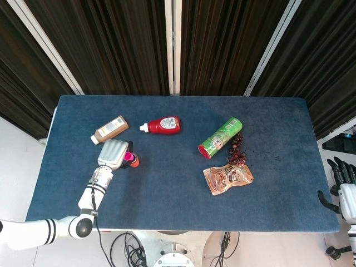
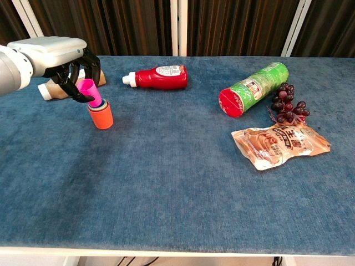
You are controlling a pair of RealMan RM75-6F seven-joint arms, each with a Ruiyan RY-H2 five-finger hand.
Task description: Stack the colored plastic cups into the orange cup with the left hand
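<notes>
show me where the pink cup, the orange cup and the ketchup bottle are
pink cup (image 2: 89, 88), chest view, on its side wall, held by the left hand (image 2: 66, 58)
orange cup (image 2: 102, 117), chest view, on its front wall
ketchup bottle (image 2: 162, 77), chest view, on the red body

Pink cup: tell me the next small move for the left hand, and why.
Probably lower it a little further and straighten it, then let go. The left hand holds the pink cup tilted, its bottom already at the mouth of the orange cup, where a teal cup's rim shows. It looks not yet fully seated, so releasing now might tip it out.
</notes>
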